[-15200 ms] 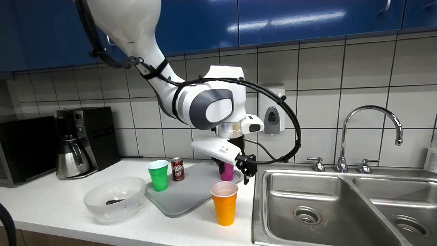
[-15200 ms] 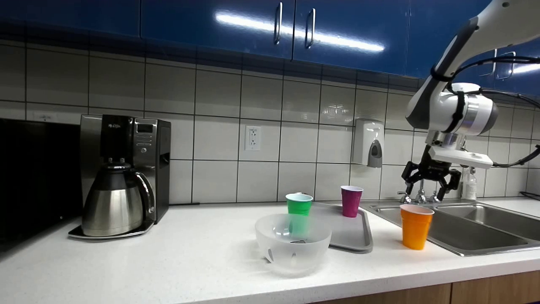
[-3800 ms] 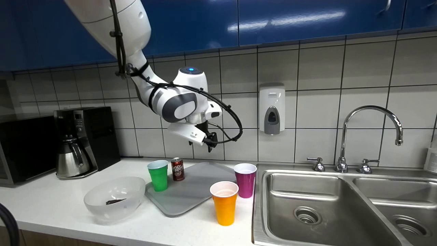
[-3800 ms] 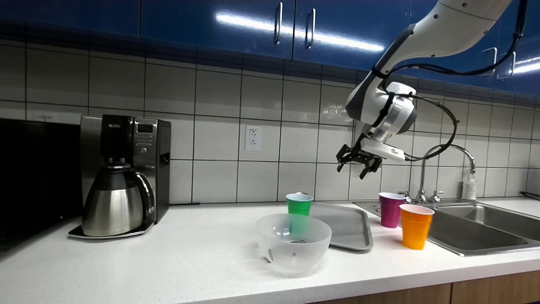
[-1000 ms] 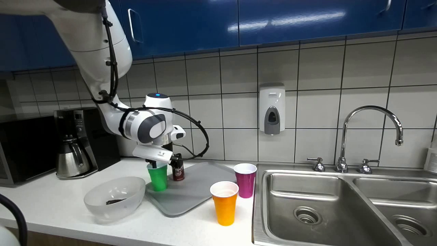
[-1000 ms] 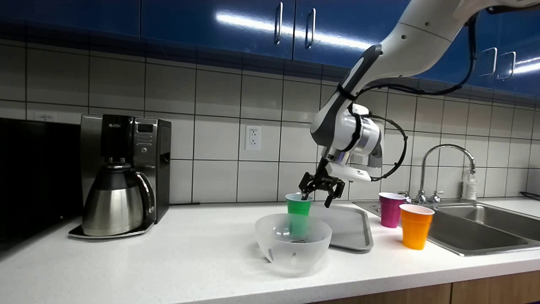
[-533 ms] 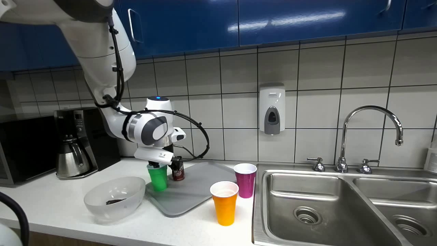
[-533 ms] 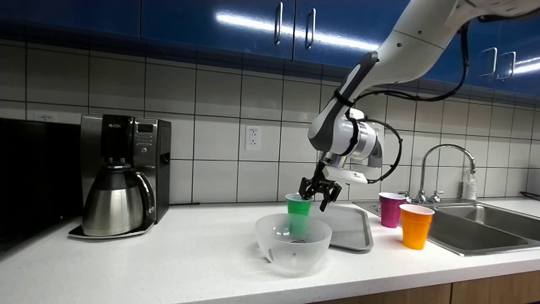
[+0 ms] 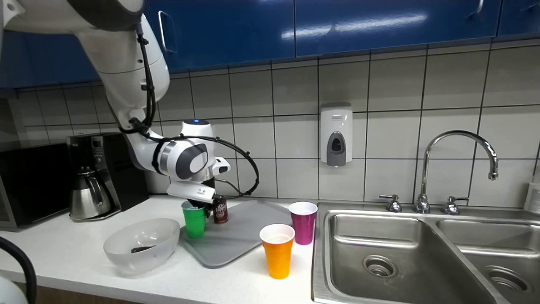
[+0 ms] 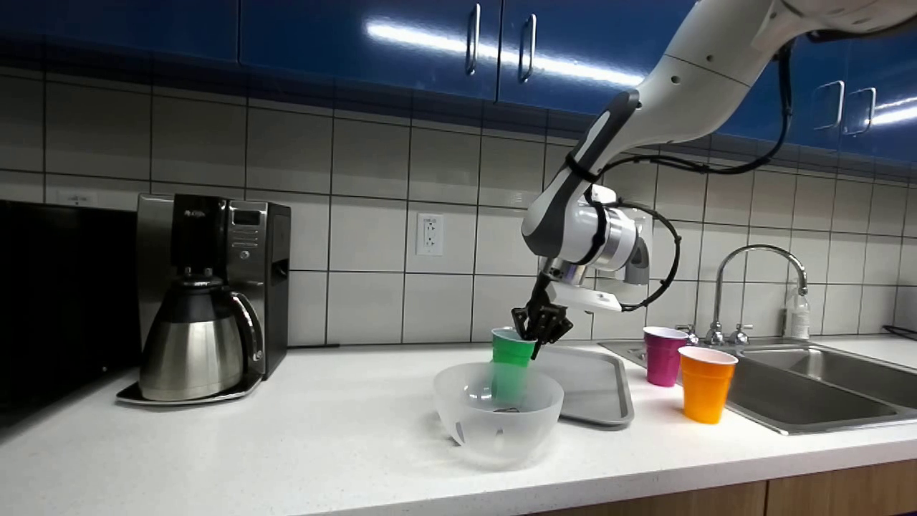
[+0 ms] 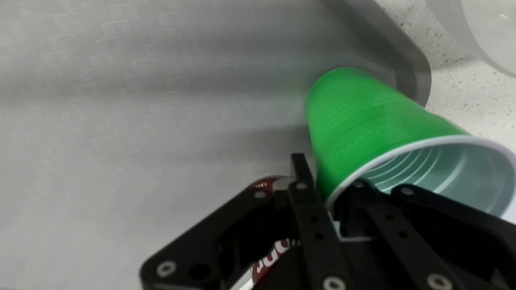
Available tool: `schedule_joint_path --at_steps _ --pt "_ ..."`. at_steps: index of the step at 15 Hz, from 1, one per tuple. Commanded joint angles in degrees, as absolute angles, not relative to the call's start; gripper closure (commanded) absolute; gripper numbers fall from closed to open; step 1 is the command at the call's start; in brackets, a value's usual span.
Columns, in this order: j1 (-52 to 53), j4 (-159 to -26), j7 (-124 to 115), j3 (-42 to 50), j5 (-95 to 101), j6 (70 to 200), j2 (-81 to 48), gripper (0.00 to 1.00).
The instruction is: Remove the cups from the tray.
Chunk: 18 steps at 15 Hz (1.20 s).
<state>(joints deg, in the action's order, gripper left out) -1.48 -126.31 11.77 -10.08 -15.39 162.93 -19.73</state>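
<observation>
Rim grip at nine o'clock

Clock hours are taken around the tray as seen in an exterior view, unless noted. My gripper is clamped on the green cup, jaws narrowed across the wall at the rim, one finger outside and one within the mouth. I hold that cup at the tray's nine o'clock, near a rounded corner. In the wrist view its mouth points between four and five o'clock; whether its base bears on the tray I cannot tell. Just beside it, at two o'clock from the cup, a dark red can stands on the tray, partly hidden by my gripper. At three o'clock the purple cup stands upright on the counter, between tray and sink. At four o'clock stands the orange cup, also upright, near the purple one. At eight o'clock from the green cup, a frosted bowl rests on the counter, holding a small dark item.
</observation>
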Motion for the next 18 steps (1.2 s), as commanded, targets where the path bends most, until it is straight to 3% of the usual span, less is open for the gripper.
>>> schedule_joint_path --at_steps 1,18 --pt "-1.73 -125.59 10.83 -10.39 -14.58 163.29 -19.63 1.00" --pt "-7.68 -125.80 17.36 -14.94 -22.05 161.80 -16.55 0.99"
